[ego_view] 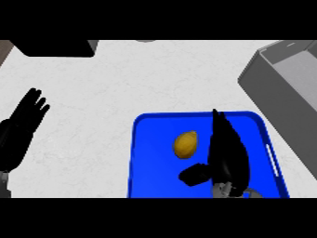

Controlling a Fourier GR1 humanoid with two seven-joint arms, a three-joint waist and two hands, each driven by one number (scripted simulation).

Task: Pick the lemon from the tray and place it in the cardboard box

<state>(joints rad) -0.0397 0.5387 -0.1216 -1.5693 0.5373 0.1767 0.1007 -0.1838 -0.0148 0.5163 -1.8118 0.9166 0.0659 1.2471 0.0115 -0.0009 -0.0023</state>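
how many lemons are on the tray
1. The lemon lies on the blue tray, just left of the right hand. That hand covers part of the tray, so another could be hidden beneath it.

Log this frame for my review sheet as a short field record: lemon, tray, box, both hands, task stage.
lemon: yellow, lying on the tray, not held
tray: blue, at the counter's near edge
box: grey, open-topped, right of the tray
right hand: open, over the tray, just right of the lemon
left hand: open, resting at the view's left
task stage: lemon not yet picked
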